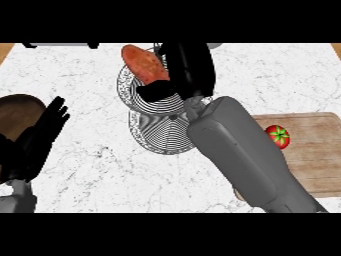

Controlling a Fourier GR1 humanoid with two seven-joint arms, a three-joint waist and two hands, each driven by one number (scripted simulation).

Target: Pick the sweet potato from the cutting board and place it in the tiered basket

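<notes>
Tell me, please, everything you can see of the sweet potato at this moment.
The sweet potato is an elongated, orange-red tuber with a slightly mottled skin, lying tilted, its upper end toward the counter's far edge. It sits over the upper tier of the wire tiered basket, at its far-left rim. The right hand is right beside it, touching or nearly touching its lower right side; whether the fingers grip it cannot be told.
</notes>
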